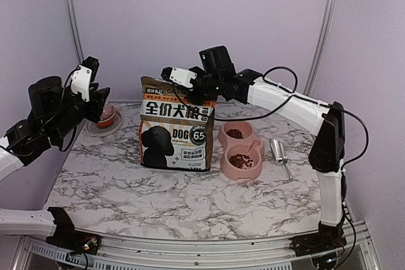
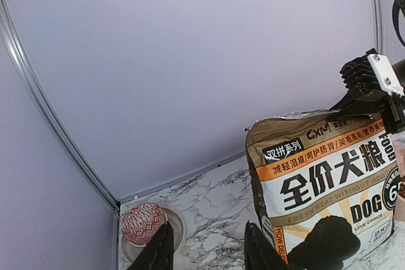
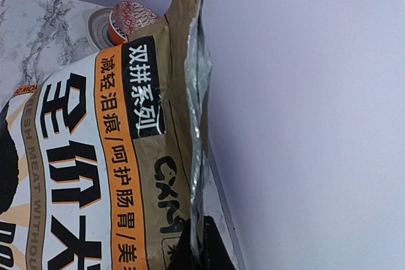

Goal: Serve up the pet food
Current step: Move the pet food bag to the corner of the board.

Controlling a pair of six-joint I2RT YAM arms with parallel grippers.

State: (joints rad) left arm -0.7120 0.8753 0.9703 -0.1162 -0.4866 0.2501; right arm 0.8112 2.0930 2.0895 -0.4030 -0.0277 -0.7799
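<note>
- Right gripper (image 3: 197,252): clamped on the top seam of the bag (image 1: 176,134); I pinch the foil-lined lip between both fingers so that the bag stands upright on its base and does not slump.
- Left gripper (image 2: 207,237): jaws parted, nothing between them; I hold it raised at the left, well apart from the bag and near the mesh ball (image 1: 107,114) on its dish (image 1: 101,132); as I judge it, this leaves the bag to the right gripper alone.
- Pet food (image 1: 240,160): dark kibble lies in both wells of the pink bowl (image 1: 243,175), which sits just beside the bag on its right; the inside of the bag is hidden from me.
- Scoop (image 1: 278,151): lies flat to the right of the bowl; neither gripper touches it.
- Judgement: with kibble in both wells, serving appears far along; the grip on the seam serves to steady or shift the bag, not to pour.
- Surface: table (image 1: 158,194), white marble pattern with grey veins; flat; bag, bowl, scoop and dish all rest on it.
- Room: pale lilac walls (image 1: 190,17) on three sides; metal frame posts (image 1: 71,17) in the rear corners.
</note>
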